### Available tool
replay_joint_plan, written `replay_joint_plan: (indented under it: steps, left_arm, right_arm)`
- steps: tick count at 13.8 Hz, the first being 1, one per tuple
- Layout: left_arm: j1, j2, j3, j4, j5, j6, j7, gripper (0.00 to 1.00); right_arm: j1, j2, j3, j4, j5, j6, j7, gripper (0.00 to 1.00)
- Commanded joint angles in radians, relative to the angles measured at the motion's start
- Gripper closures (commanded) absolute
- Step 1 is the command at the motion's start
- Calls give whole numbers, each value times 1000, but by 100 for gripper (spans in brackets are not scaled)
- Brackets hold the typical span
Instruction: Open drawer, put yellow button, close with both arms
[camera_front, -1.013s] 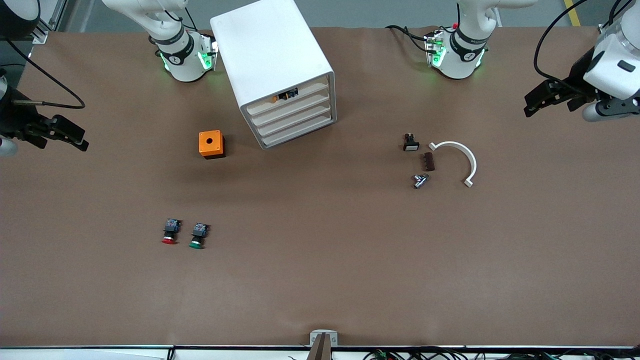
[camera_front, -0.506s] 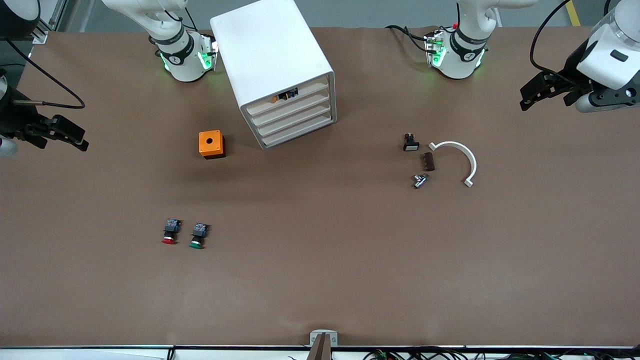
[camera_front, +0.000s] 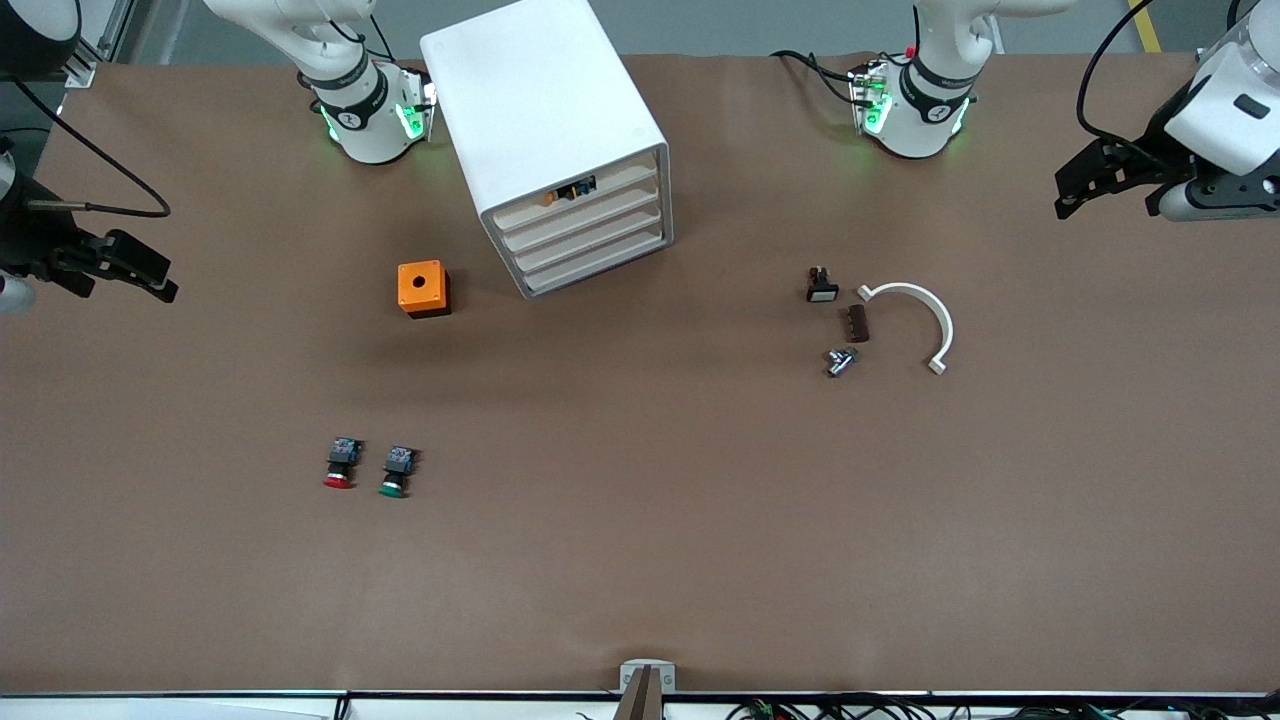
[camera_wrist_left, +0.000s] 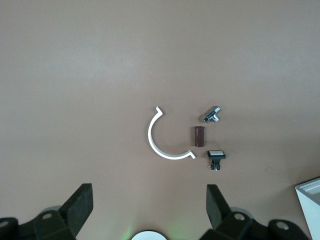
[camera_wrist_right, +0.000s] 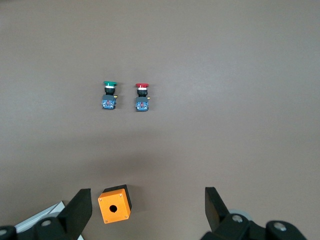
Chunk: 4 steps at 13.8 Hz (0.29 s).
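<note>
The white cabinet (camera_front: 560, 140) stands at the back of the table between the arms' bases. Its top drawer (camera_front: 575, 200) looks pushed in. The yellow button (camera_front: 549, 199) shows through the gap above the drawer's front, its black and blue body beside it. My left gripper (camera_front: 1072, 190) is open and empty over the left arm's end of the table, and its black fingers (camera_wrist_left: 80, 205) stand wide apart. My right gripper (camera_front: 160, 277) is open and empty over the right arm's end of the table, with its fingers (camera_wrist_right: 80, 207) also wide apart.
An orange box (camera_front: 423, 288) with a hole sits beside the cabinet. A red-capped button (camera_front: 340, 465) and a green-capped button (camera_front: 397, 472) lie nearer the camera. A white curved piece (camera_front: 925, 310), a small black switch (camera_front: 821, 287), a brown block (camera_front: 858, 323) and a metal fitting (camera_front: 839, 361) lie toward the left arm's end.
My left gripper has shifted slightly over the left arm's end of the table, still open. The right arm, the cabinet and the loose parts have not moved.
</note>
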Motion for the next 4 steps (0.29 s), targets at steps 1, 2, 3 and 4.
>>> replay_joint_plan:
  steps: [1,2,3,4]
  left_arm:
    - [5,8,-2,38,15,-17,7,0]
    - [5,11,-2,38,15,-25,7,0]
    - [10,20,-2,43,15,-29,7,0]
    - [11,21,-2,52,15,-32,7,0]
  right_arm:
    - [-11,-16,11,-7,-11,2,-9,0]
    - [-11,-16,11,-7,-11,4,-9,0]
    - [-11,-16,11,-9,-11,2,-9,0]
    - [-11,-16,11,-7,-11,2,-11,0]
